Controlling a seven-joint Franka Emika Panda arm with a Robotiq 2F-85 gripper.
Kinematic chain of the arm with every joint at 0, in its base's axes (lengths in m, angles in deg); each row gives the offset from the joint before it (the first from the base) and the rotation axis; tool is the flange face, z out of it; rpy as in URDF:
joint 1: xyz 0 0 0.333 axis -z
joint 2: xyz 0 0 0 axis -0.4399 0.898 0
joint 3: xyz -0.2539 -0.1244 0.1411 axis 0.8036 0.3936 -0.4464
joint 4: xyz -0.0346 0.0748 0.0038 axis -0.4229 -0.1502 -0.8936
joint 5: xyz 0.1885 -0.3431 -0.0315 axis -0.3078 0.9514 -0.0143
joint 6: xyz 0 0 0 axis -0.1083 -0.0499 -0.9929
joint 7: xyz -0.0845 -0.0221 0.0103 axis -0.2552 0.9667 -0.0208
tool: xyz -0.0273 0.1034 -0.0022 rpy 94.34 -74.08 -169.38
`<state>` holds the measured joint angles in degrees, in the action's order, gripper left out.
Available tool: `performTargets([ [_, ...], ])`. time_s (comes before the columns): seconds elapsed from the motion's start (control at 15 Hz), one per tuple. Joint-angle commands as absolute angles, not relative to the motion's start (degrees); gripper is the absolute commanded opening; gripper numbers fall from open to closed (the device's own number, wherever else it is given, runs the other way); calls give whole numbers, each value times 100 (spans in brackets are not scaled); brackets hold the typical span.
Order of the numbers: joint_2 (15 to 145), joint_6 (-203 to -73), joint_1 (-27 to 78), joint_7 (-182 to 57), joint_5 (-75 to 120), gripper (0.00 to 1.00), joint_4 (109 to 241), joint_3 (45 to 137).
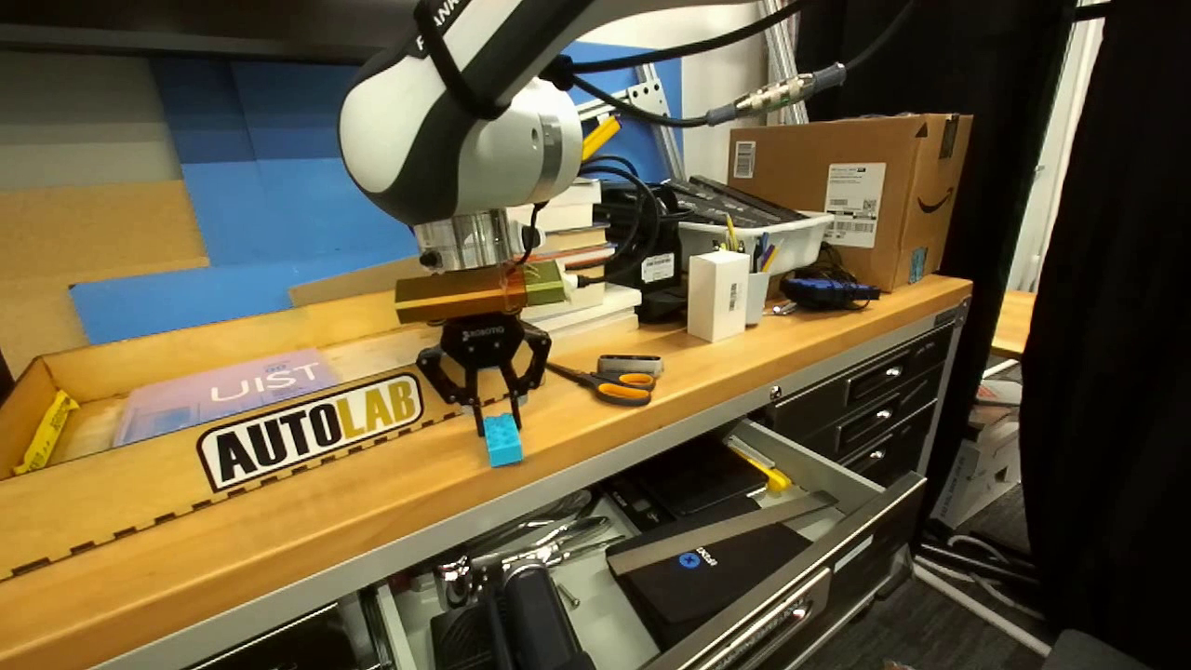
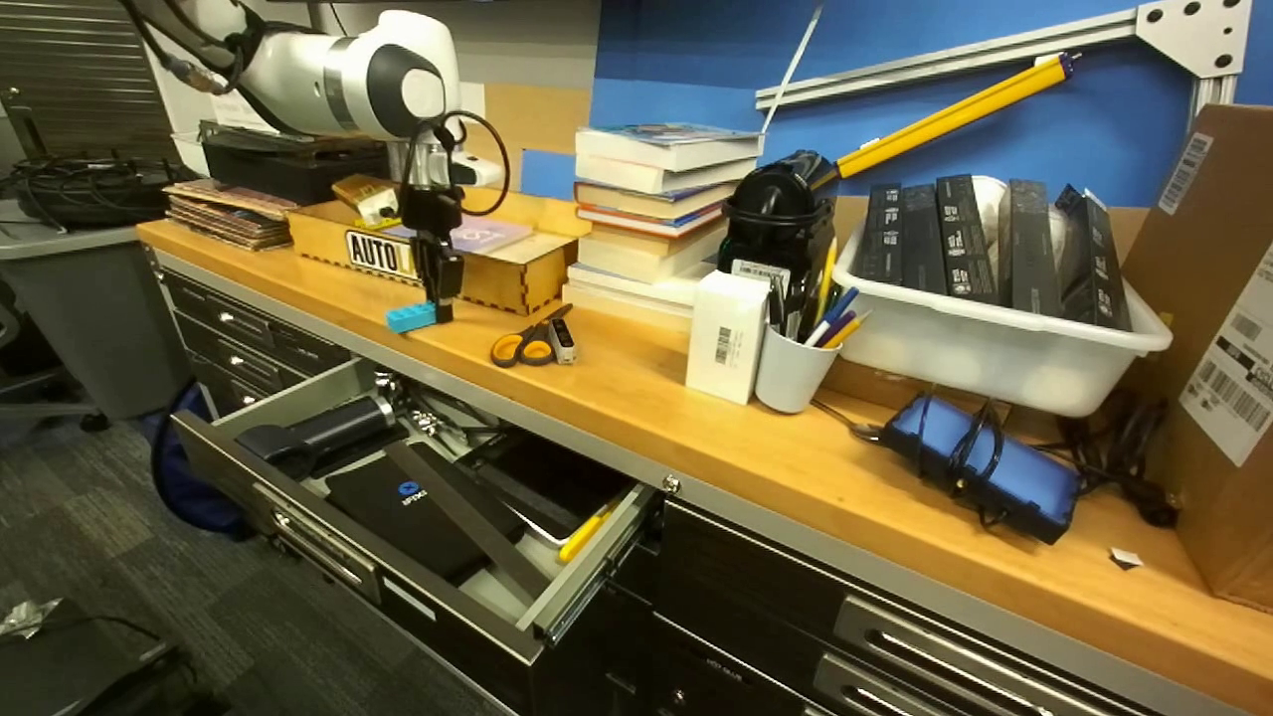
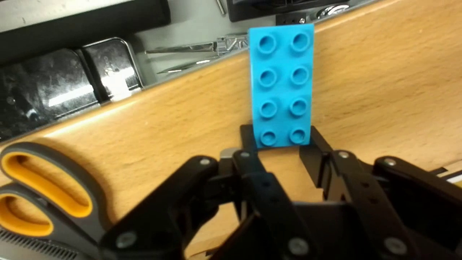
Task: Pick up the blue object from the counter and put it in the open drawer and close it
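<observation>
Wrist view: black gripper clamped on one end of the blue brick, near the front edge of the wooden counter.
Fingers sit against its two long sides; brick is smooth plastic, two rows of four hollow round studs (can't tell if its underside touches the wood). Counter: light brown, fine grain, thick edge. Scissors lie near the gripper, dark grey handles, orange-lined loops. In both exterior views, a wooden box with toothed lower edge and bold lettering stands behind. Drawer is open below: dark front, pale grey inside, flat black case, shiny metal tools.
</observation>
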<state>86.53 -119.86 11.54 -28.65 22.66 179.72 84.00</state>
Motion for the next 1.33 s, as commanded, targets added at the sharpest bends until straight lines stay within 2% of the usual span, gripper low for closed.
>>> performTargets([
  [0.0,8162,-12174,1279,-2809,1995,17,18552,8384],
  [0.67,6741,-12497,1680,-2565,1196,17,20688,8394],
  [1.2,6522,-13504,2102,-1720,1144,17,21638,8536],
  [1.27,6531,-13598,2151,-1645,1145,25,21699,8565],
])
